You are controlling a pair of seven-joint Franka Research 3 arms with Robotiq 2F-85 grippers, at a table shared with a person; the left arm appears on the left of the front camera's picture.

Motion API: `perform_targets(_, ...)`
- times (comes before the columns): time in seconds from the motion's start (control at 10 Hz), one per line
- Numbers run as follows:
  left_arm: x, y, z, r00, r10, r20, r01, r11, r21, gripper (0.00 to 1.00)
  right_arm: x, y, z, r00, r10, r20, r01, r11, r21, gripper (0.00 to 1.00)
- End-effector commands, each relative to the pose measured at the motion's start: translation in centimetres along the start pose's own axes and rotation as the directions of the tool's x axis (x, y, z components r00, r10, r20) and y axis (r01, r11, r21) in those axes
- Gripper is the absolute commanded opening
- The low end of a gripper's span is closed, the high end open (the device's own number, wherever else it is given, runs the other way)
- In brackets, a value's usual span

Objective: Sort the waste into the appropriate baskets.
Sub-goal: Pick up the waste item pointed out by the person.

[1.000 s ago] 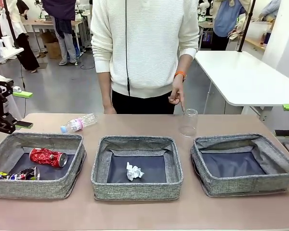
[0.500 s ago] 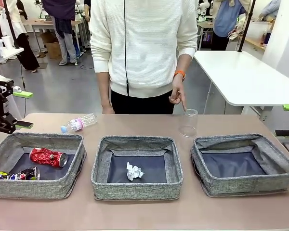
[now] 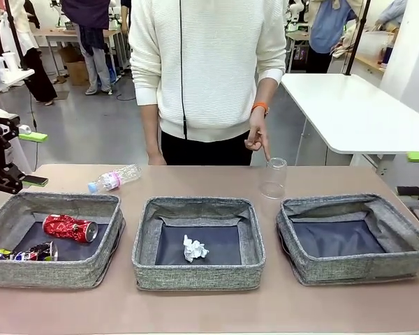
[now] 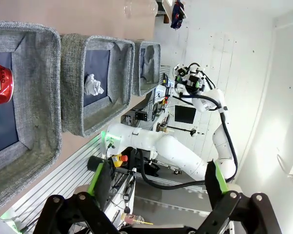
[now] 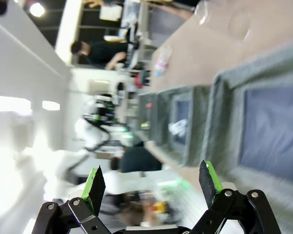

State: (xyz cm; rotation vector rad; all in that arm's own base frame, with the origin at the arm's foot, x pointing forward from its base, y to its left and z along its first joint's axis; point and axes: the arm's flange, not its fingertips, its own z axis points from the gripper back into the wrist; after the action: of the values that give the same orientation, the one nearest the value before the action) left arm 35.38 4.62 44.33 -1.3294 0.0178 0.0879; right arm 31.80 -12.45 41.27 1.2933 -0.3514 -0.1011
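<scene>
Three grey baskets stand in a row: left [image 3: 7, 216], middle [image 3: 195, 206], right [image 3: 356, 204]. The left one holds a crushed red can [image 3: 70, 227] and a dark printed can [image 3: 28, 253]. A white paper ball [image 3: 194, 248] lies in the middle one. Behind the baskets a clear bottle [image 3: 114, 178] lies on its side and a clear cup [image 3: 274, 178] stands upside down. The person's hand [image 3: 257, 139] points at the cup. My left gripper [image 3: 33, 159] [image 4: 156, 180] hangs open off the table's left edge. My right gripper [image 3: 415, 174] [image 5: 151, 180] is open off the right edge.
The person stands at the far side of the brown table [image 3: 209, 310], behind the middle basket. A white table [image 3: 356, 112] stands at the back right. The right basket's navy floor [image 5: 273, 126] is bare. A strip of tabletop runs in front of the baskets.
</scene>
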Motion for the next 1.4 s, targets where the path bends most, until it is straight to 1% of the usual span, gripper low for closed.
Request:
perform_targets(0.0, -0.1, -0.1, 0.3, 1.000, -0.021, -0.005, 0.020, 1.000, -0.016, 1.00, 8.3, -0.1, -6.0, 0.872, 0.487, -0.055, -0.487, 0.848, -0.208, 1.00)
perform_targets(0.1, -0.1, -0.1, 0.3, 1.000, -0.021, -0.005, 0.020, 1.000, -0.016, 1.00, 11.6, -0.3, -9.6, 0.760, 0.636, -0.132, -0.650, 0.742, -0.168, 1.00)
perform_targets(0.2, -0.1, -0.1, 0.3, 1.000, -0.021, -0.005, 0.020, 1.000, -0.016, 1.00, 13.7, -0.3, -12.3, 0.625, 0.753, -0.204, -0.778, 0.580, -0.241, 1.00)
perform_targets(0.3, -0.1, -0.1, 0.3, 1.000, -0.021, -0.005, 0.020, 1.000, -0.016, 1.00, 14.7, 0.1, -14.5, 0.496, 0.836, -0.237, -0.862, 0.441, -0.249, 1.00)
perform_targets(0.4, -0.1, -0.1, 0.3, 1.000, -0.021, -0.005, 0.020, 1.000, -0.016, 1.00, 14.5, 0.3, -16.1, 0.361, 0.877, -0.318, -0.921, 0.282, -0.269, 1.00)
perform_targets(0.5, -0.1, -0.1, 0.3, 1.000, -0.021, -0.005, 0.020, 1.000, -0.016, 1.00, 14.1, 0.1, -16.1, 0.309, 0.872, -0.379, -0.938, 0.213, -0.274, 1.00)
perform_targets(0.6, -0.1, -0.1, 0.3, 1.000, -0.021, -0.005, 0.020, 1.000, -0.016, 1.00, 13.1, 0.2, -14.1, 0.516, 0.769, -0.377, -0.855, 0.440, -0.273, 1.00)
perform_targets(0.7, -0.1, -0.1, 0.3, 1.000, -0.021, -0.005, 0.020, 1.000, -0.016, 1.00, 15.5, 0.9, -17.6, 0.571, 0.729, -0.377, -0.817, 0.547, -0.181, 1.00)
perform_targets(0.8, -0.1, -0.1, 0.3, 1.000, -0.021, -0.005, 0.020, 1.000, -0.016, 1.00, 15.4, 0.5, -16.6, 0.512, 0.758, -0.404, -0.858, 0.470, -0.205, 1.00)
perform_targets(0.9, -0.1, -0.1, 0.3, 1.000, -0.021, -0.005, 0.020, 1.000, -0.016, 1.00, 15.5, -0.8, -17.4, 0.323, 0.754, -0.572, -0.946, 0.263, -0.188, 1.00)
perform_targets(1.0, -0.1, -0.1, 0.3, 1.000, -0.021, -0.005, 0.020, 1.000, -0.016, 1.00, 17.0, -2.6, -19.1, 0.286, 0.714, -0.639, -0.958, 0.186, -0.221, 1.00)
perform_targets(1.1, -0.1, -0.1, 0.3, 1.000, -0.021, -0.005, 0.020, 1.000, -0.016, 1.00, 18.8, -3.9, -20.0, 0.190, 0.811, -0.553, -0.982, 0.152, -0.114, 1.00)
perform_targets(1.2, -0.1, -0.1, 0.3, 1.000, -0.021, -0.005, 0.020, 1.000, -0.016, 1.00, 20.9, -5.6, -20.8, 0.166, 0.842, -0.514, -0.986, 0.149, -0.074, 1.00)
perform_targets(1.3, -0.1, -0.1, 0.3, 1.000, -0.021, -0.005, 0.020, 1.000, -0.016, 1.00, 22.1, -7.0, -21.6, 0.147, 0.873, -0.465, -0.987, 0.158, -0.014, 1.00)
